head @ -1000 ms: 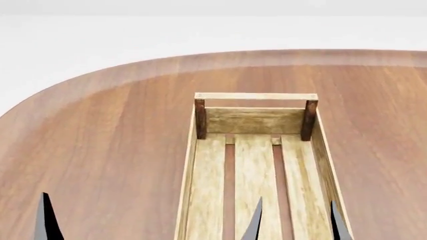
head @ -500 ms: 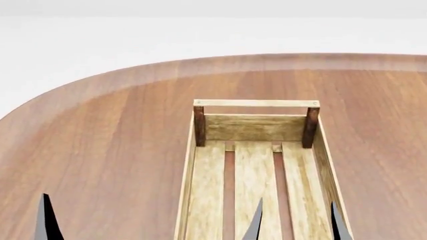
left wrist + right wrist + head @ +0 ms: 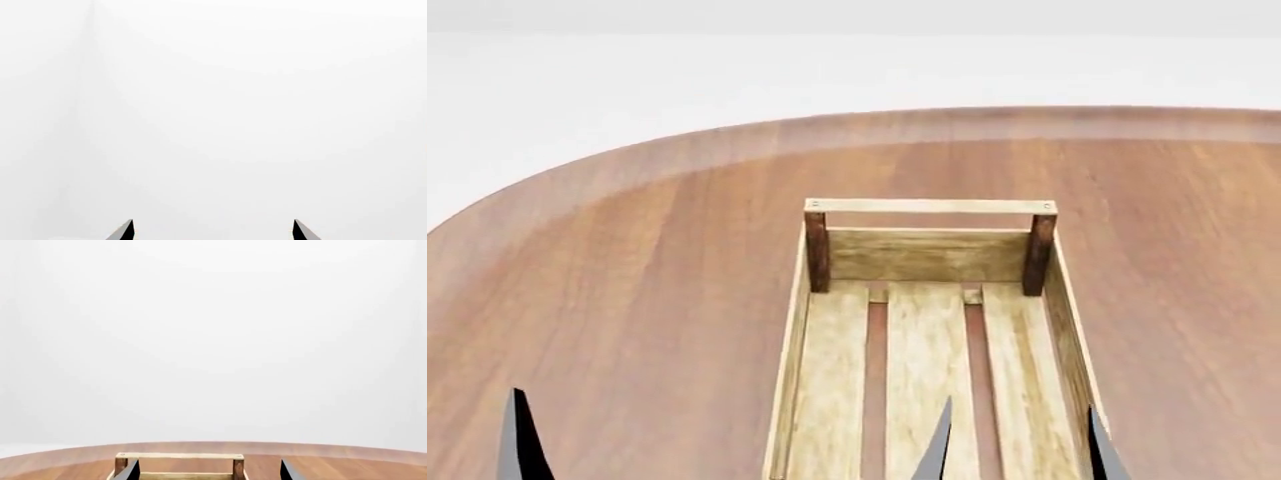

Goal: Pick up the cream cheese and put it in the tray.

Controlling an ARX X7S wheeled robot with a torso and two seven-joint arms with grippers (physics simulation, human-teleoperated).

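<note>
Bright, even light, sharp simulator renders throughout.
Beyond the right gripper (image 3: 1014,450), the tray (image 3: 928,207) casts soft shadow inside; backdrop nearly washed white, no glare.

Tray (image 3: 814,250): near end cut off by head view's lower edge;
Right gripper (image 3: 1014,455): only tips show;
Bench (image 3: 627,300): edges cropped

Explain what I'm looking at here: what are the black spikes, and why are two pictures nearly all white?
These are simulator renders from a two-armed robot. The head camera looks down on a wooden table bearing a long slatted tray, nothing inside the part shown. The black spikes are fingertips of each arm's tool: right tool over the tray with fingers apart, left tool also open. The other pictures come from wrist cameras aimed mostly at blank background. Nothing is held, and the cream cheese is not in view.
</note>
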